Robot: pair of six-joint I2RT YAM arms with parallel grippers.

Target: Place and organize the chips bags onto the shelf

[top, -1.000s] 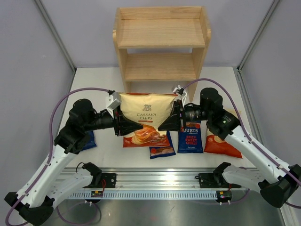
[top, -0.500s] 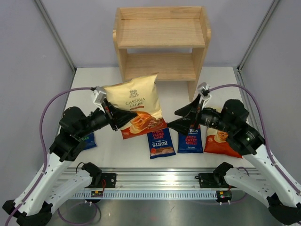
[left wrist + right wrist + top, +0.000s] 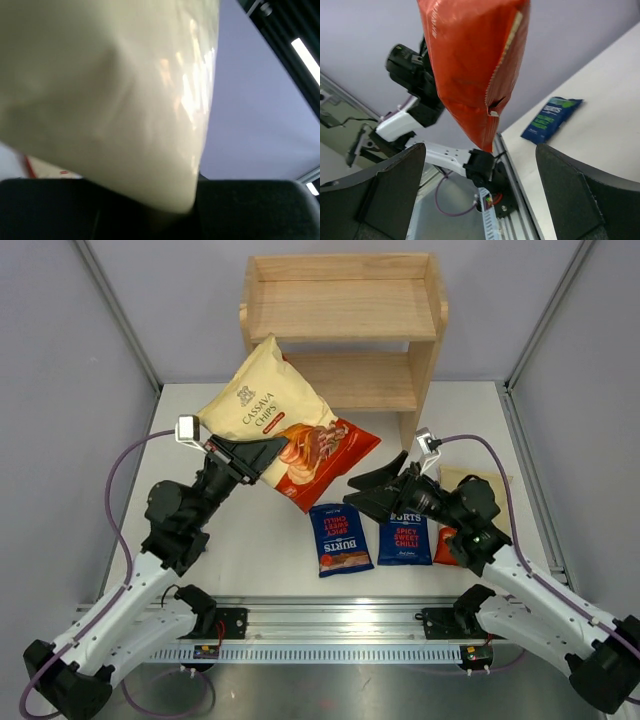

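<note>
At the far left, a blue-green bag [image 3: 552, 117] lies flat on the table [image 3: 240, 540] on the left arm's side; only the right wrist view shows it, the arm hiding it from above. The left gripper [image 3: 272, 452] is raised over the table's left half, its jaws clamped on the lower edge of a cassava chips bag [image 3: 275, 410]. That bag is held in the air, tilted, its cream top pointing toward the left front corner of the shelf [image 3: 340, 310] and its red-orange end hanging toward the middle. The left wrist view is filled with the bag's pale film right at the fingers. The shelf stands at the far edge, both tiers bare. Below the held bag, a dark blue Burts bag [image 3: 340, 538] lies flat on the table, and just to its right lies a second Burts bag [image 3: 405, 532] reading Spicy Sweet Chilli. The right gripper [image 3: 350, 493] hangs over that second bag's upper edge with its jaws spread wide and nothing between them. At the far right, a second cassava bag [image 3: 447, 543] lies mostly under the right arm.
</note>
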